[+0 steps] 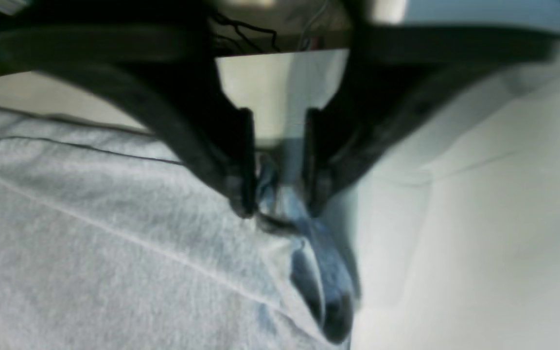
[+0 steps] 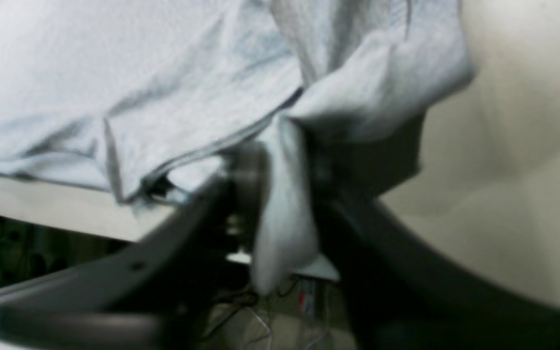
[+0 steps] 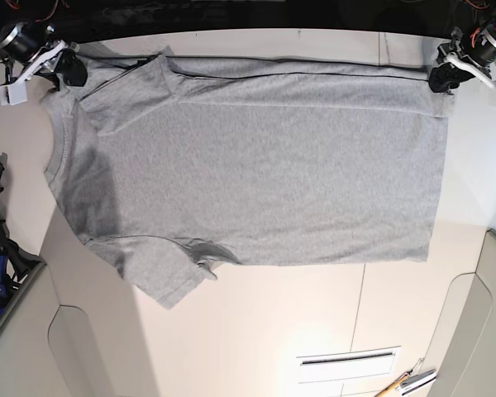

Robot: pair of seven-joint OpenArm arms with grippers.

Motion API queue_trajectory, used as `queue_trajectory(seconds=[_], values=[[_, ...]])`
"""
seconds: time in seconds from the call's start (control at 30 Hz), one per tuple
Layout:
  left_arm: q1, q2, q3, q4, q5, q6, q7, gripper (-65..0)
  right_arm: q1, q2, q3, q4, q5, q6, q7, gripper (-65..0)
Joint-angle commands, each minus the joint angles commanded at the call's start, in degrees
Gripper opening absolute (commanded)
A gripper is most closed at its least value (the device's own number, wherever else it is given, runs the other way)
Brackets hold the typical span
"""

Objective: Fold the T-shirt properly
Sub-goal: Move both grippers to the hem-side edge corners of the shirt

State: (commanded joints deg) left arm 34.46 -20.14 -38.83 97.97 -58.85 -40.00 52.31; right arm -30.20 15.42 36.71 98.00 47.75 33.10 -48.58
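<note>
Stretching flat across the table (image 3: 314, 314), plain side up, the T-shirt (image 3: 256, 165) is held at its two far corners; the sleeve-end corner is pinched in the closed right gripper (image 3: 66, 70), the hem corner is clamped in the narrowed left gripper (image 3: 441, 78), cloth pulled taut between them

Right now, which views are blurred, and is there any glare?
Left wrist: soft focus, blurred on the left gripper pinching the T-shirt. Right wrist: smeared around the right gripper. Base: sharp, with glare on the table near the bottom.
</note>
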Motion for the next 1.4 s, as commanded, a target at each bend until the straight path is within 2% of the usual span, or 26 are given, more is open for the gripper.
queue_trajectory(seconds=[0.03, 0.07, 0.23, 0.37, 0.47, 0.53, 0.6, 0.73, 0.87, 1.03, 1.13, 1.27, 1.4], values=[[0.00, -0.02, -0.04, 0.00, -0.11, 0.00, 0.02, -37.0, 0.02, 0.00, 0.26, 0.00, -0.20, -0.22, 0.37, -36.3], [0.00, -0.02, -0.46, 0.00, -0.48, 0.00, 0.11, -36.7, 0.02, 0.00, 0.83, 0.02, -0.17, -0.28, 0.59, -35.4], [-0.02, -0.04, -7.76, 0.07, -4.70, 0.00, 0.28, -36.7, 0.31, 1.01, 6.99, 0.04, 0.96, -0.28, 0.98, -35.5], [-0.04, -0.07, -12.83, 0.44, -7.08, 0.00, 0.66, -36.7, 1.42, 4.04, 10.29, 0.02, 0.61, -0.33, 4.66, -35.5], [-0.02, -0.07, -13.81, 0.44, -7.82, 0.00, 0.66, -36.4, 5.20, 5.70, 10.43, -0.07, -0.22, -0.35, 4.68, -35.5], [-0.33, -0.22, -13.79, 0.44, -7.82, 0.00, 0.66, -33.6, 8.15, 6.14, 10.40, -0.09, -0.74, -0.35, 4.70, -35.4], [-1.36, -0.98, -13.79, 0.44, -7.80, 0.00, 0.44, -29.6, 11.45, 6.43, 10.38, -0.31, -1.51, -0.35, 4.98, -35.4], [-5.84, -2.89, -13.79, 0.44, -7.67, 0.00, 0.46, -28.9, 17.86, 7.96, 9.46, -2.36, -2.60, -0.61, 5.62, -35.4], [-10.45, -5.42, -12.92, 0.15, -4.72, 0.00, -0.68, -28.9, 25.57, 10.05, 5.62, -9.79, -4.79, -0.76, 8.48, -35.1], [-16.41, -9.01, -7.91, -4.11, 0.13, 0.00, -3.98, -28.2, 37.51, 10.25, -1.73, -22.40, -8.35, -0.76, 10.32, -27.5], [-21.20, -10.21, -3.78, -9.44, 4.09, 0.00, -6.73, -22.4, 44.11, 10.27, -6.01, -30.58, -12.63, -0.79, 14.08, -27.4], [-29.09, -11.21, 1.51, -18.93, 9.01, 0.00, -10.16, -22.4, 51.28, 10.25, -9.77, -41.86, -15.93, -0.76, 16.65, -27.4], [-37.66, -11.67, 7.48, -30.12, 13.99, 0.00, -12.20, -22.5, 54.75, 10.08, -13.35, -50.86, -18.47, -0.76, 21.29, -27.4]])
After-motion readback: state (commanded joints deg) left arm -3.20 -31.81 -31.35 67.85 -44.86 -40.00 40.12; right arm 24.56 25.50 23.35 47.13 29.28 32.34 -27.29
